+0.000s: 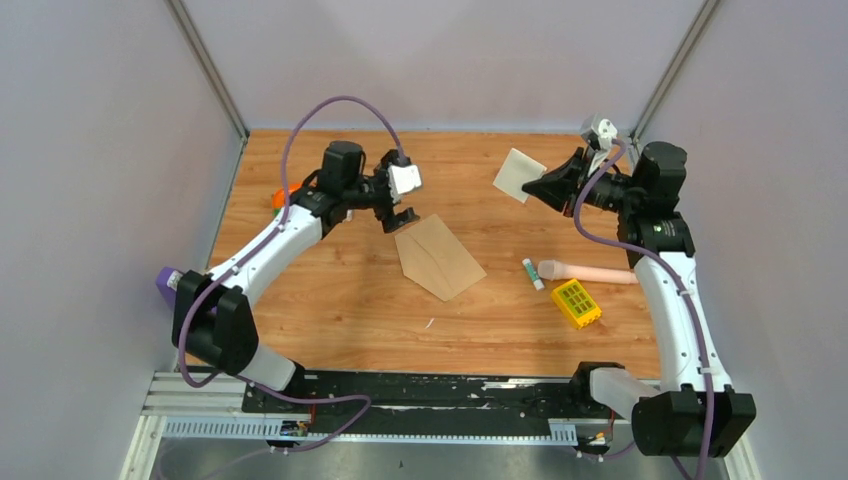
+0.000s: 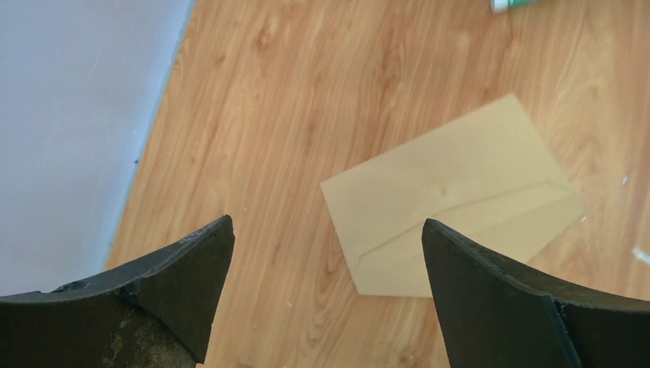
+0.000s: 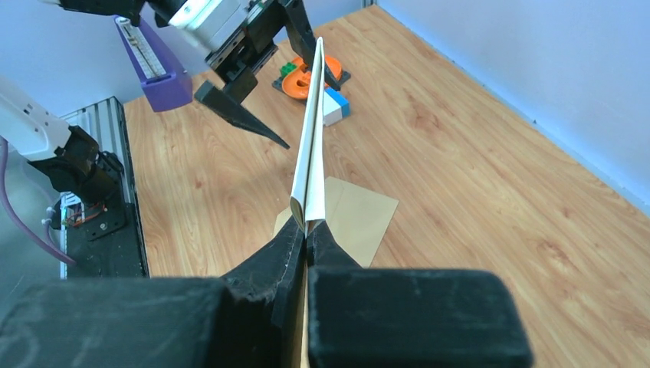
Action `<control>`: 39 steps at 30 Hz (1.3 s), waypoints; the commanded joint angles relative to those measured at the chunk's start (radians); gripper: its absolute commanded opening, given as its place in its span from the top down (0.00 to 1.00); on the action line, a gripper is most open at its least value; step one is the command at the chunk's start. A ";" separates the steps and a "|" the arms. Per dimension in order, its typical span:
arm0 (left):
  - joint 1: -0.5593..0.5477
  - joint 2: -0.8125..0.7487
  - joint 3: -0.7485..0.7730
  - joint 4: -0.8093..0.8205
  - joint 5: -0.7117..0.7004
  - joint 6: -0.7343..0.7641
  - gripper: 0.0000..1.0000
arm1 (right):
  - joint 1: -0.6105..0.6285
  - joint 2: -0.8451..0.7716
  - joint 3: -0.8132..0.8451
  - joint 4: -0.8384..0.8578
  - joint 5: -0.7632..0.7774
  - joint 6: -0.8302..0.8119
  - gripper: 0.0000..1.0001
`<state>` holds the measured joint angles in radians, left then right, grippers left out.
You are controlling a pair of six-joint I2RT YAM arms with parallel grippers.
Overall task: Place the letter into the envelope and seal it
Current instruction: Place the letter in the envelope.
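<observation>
Nearest to the arm bases, on the right part of the tabletop (image 1: 350, 310), lies a yellow block (image 1: 576, 303). Just behind it are a pink handle-shaped tool (image 1: 590, 272) and a small white and green glue stick (image 1: 533, 274). The envelope (image 1: 438, 257) lies flat near the middle of the tabletop, with its fold seams facing up. The left jaws hang over the far corner of the envelope; they are released, spread wide, and hold nothing. Farther back on the right, the right jaws are clenched on one edge of the letter (image 1: 519, 174). The letter is in the air, well apart from the envelope. At the far left stands an orange toy (image 1: 281, 198).
</observation>
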<state>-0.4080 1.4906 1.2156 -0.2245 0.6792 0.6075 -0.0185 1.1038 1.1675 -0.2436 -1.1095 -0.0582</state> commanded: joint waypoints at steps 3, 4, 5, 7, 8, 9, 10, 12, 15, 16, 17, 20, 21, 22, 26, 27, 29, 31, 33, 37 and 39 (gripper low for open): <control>-0.138 0.024 -0.045 -0.136 -0.238 0.473 0.00 | -0.022 -0.011 -0.051 -0.023 0.017 -0.075 1.00; -0.149 0.045 -0.052 -0.135 -0.248 0.535 0.00 | -0.026 -0.016 -0.052 -0.023 0.017 -0.077 1.00; -0.167 0.059 -0.052 -0.137 -0.265 0.564 0.00 | -0.034 -0.022 -0.053 -0.024 0.017 -0.079 1.00; -0.198 0.107 -0.002 -0.182 -0.288 0.637 0.00 | -0.048 -0.035 -0.060 -0.023 0.012 -0.083 1.00; -0.208 0.137 0.020 -0.260 -0.289 0.680 0.00 | -0.051 -0.041 -0.068 -0.023 0.011 -0.089 1.00; -0.223 0.150 0.061 -0.344 -0.273 0.701 0.00 | -0.054 -0.049 -0.079 -0.023 0.012 -0.094 1.00; -0.229 0.169 0.076 -0.378 -0.264 0.720 0.00 | -0.057 -0.057 -0.089 -0.024 0.012 -0.097 1.00; -0.253 0.173 0.091 -0.432 -0.253 0.726 0.00 | -0.062 -0.066 -0.110 -0.023 0.008 -0.108 1.00; -0.281 0.144 0.038 -0.429 -0.262 0.734 0.00 | -0.068 -0.069 -0.127 -0.021 -0.002 -0.129 1.00; -0.283 0.129 0.027 -0.427 -0.263 0.733 0.00 | -0.071 -0.066 -0.123 -0.022 -0.004 -0.126 1.00; -0.283 0.125 0.018 -0.426 -0.268 0.728 0.00 | -0.075 -0.061 -0.117 -0.023 -0.007 -0.119 1.00; -0.284 0.127 0.022 -0.427 -0.299 0.698 0.00 | -0.090 -0.050 -0.105 -0.021 -0.026 -0.106 1.00; -0.284 0.126 0.025 -0.430 -0.304 0.698 0.00 | -0.095 -0.050 -0.107 -0.021 -0.027 -0.106 1.00; -0.286 0.126 0.033 -0.432 -0.312 0.697 0.00 | -0.100 -0.052 -0.109 -0.022 -0.029 -0.109 1.00; -0.285 0.120 0.049 -0.459 -0.323 0.698 0.00 | -0.111 -0.062 -0.131 -0.012 -0.037 -0.117 1.00; -0.284 0.115 0.050 -0.463 -0.326 0.703 0.00 | -0.113 -0.064 -0.134 -0.010 -0.041 -0.116 1.00; -0.285 0.105 0.042 -0.467 -0.341 0.710 0.00 | -0.115 -0.065 -0.136 -0.006 -0.049 -0.114 1.00; -0.285 0.091 0.027 -0.468 -0.359 0.719 0.00 | -0.115 -0.064 -0.138 0.001 -0.054 -0.110 1.00; -0.285 0.080 0.010 -0.468 -0.382 0.730 0.00 | -0.115 -0.064 -0.139 0.003 -0.058 -0.106 1.00; -0.284 0.071 -0.014 -0.469 -0.437 0.747 0.00 | -0.115 -0.066 -0.145 0.008 -0.061 -0.103 1.00; -0.285 0.072 -0.019 -0.470 -0.458 0.752 0.00 | -0.115 -0.067 -0.147 0.009 -0.062 -0.104 1.00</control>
<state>-0.6918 1.5909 1.2118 -0.6796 0.2741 1.3239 -0.1280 1.0538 1.0275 -0.2794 -1.1385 -0.1520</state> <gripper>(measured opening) 0.999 0.016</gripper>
